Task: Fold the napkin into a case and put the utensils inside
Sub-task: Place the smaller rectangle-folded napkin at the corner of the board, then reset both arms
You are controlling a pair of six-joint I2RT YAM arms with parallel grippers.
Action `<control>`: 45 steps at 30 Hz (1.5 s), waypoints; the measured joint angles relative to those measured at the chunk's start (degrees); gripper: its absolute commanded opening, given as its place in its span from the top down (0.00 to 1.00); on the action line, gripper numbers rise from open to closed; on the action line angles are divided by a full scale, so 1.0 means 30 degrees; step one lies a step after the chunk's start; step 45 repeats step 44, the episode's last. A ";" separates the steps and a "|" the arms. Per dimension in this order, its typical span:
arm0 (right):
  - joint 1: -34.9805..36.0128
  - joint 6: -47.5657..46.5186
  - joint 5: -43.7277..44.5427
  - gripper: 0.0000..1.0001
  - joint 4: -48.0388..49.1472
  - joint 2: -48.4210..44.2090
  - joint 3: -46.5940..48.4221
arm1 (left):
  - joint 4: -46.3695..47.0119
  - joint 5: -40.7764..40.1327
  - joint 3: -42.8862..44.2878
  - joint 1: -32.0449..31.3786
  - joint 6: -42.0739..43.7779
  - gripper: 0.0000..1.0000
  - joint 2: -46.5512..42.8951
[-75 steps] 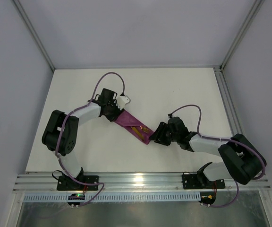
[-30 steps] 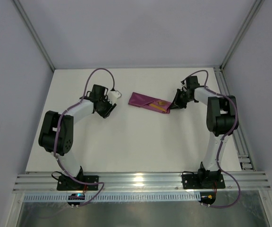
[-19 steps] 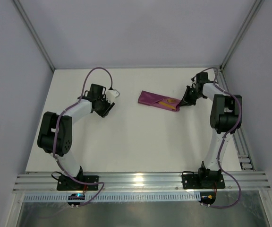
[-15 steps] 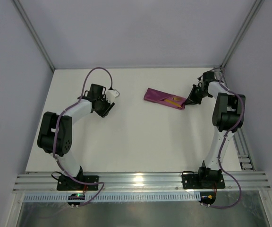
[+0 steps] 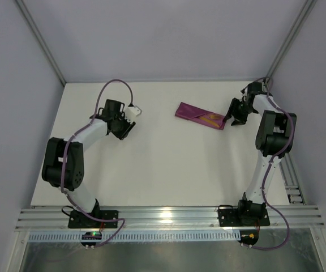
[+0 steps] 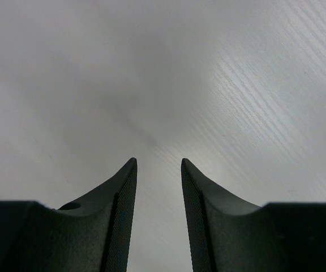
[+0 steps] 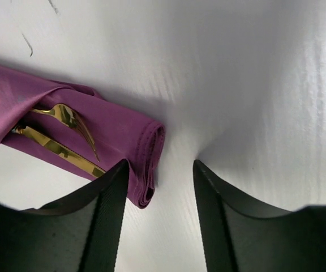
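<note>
The case [image 5: 201,115] is found flat on the table [image 5: 151,175], right of centre. Its long axis is laid left to right, dipping slightly toward the right arm. A gold fork [image 7: 68,117] and a gold knife [image 7: 55,149] are seen tucked in its pocket. The right gripper [image 5: 231,118] is set just off the folded right end, fingers parted, nothing held. The left gripper [image 6: 158,164] is kept well apart, narrowly parted, empty. Any further handling is judged the right arm's.
</note>
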 measured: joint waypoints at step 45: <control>-0.0146 0.2310 0.8881 0.11 0.7439 -2.5849 -2.1959 | -0.4510 -0.0488 -0.8233 0.6608 -0.0430 0.30 -1.3049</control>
